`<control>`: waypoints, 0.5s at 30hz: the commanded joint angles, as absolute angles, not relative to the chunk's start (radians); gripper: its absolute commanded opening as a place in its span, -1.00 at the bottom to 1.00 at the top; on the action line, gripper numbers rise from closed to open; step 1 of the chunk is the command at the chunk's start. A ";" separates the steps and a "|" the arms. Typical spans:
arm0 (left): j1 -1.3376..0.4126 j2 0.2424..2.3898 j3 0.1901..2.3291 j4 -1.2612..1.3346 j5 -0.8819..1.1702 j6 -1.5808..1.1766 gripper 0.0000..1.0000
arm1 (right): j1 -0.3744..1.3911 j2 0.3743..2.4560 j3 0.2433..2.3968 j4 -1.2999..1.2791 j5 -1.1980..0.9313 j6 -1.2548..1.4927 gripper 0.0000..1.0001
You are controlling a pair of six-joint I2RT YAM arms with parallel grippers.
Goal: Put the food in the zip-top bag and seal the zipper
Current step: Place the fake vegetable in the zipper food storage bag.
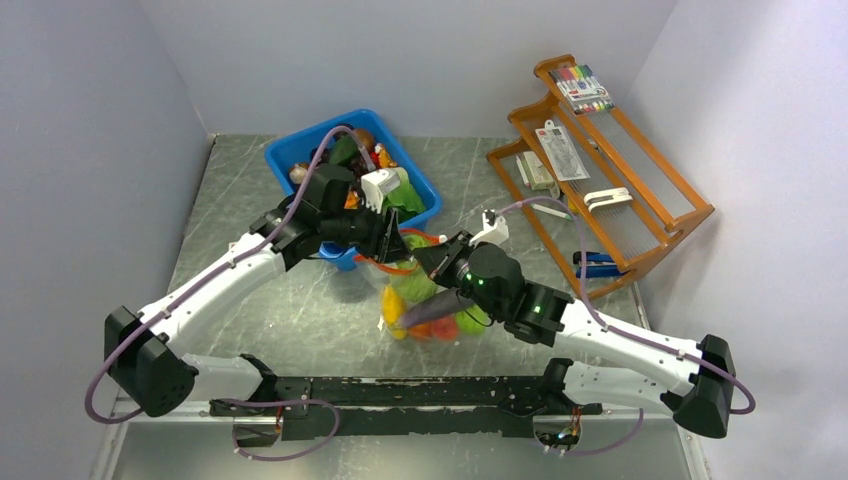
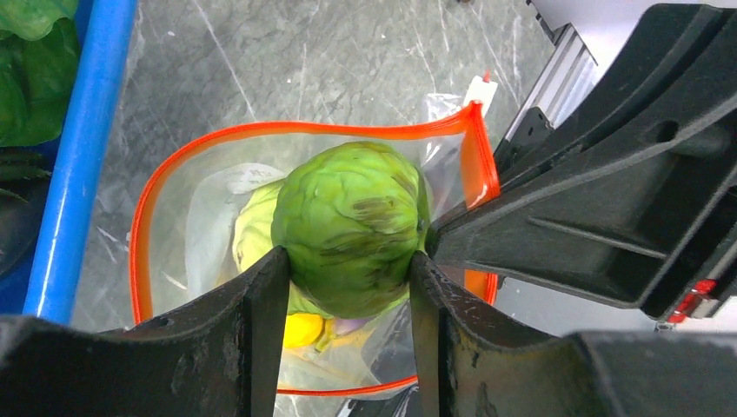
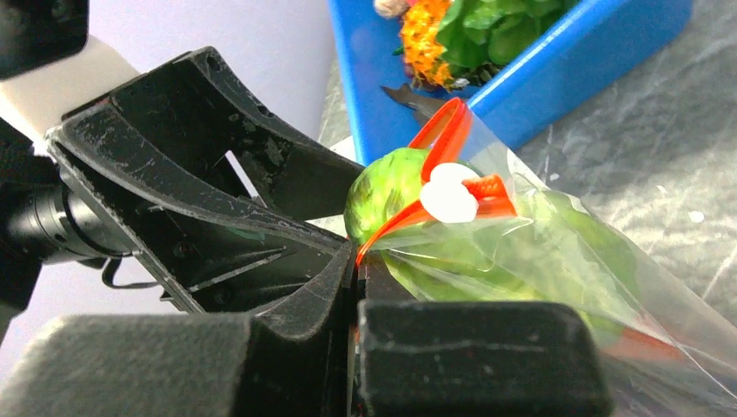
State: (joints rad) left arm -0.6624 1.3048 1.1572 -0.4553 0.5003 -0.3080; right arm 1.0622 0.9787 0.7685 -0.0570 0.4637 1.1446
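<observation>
Left gripper (image 2: 348, 269): clamped on opposite sides of a green cabbage ball (image 2: 343, 204), poised over the open mouth of the zip-top bag (image 2: 187, 234), so the release path judged from here runs straight down. Right gripper (image 3: 356, 261): jaws pinched together on the red-orange zipper (image 2: 261, 129) at one end of that mouth, holding it open.

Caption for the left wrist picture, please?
Left pincer holds a green cabbage ball at the mouth of the open zip-top bag.
</observation>
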 commanded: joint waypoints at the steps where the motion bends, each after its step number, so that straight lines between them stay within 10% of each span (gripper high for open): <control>1: -0.675 1.212 1.148 -0.457 0.568 -0.351 -0.38 | 1.066 0.958 0.760 0.131 0.402 0.990 -1.00; 11: -0.675 1.076 1.032 -0.440 0.485 -0.463 -0.31 | 1.066 0.942 0.683 0.424 0.175 0.683 -1.00; 15: -0.675 1.099 0.999 -0.390 0.511 -0.478 0.01 | 1.065 0.952 0.661 0.489 0.083 0.654 -1.00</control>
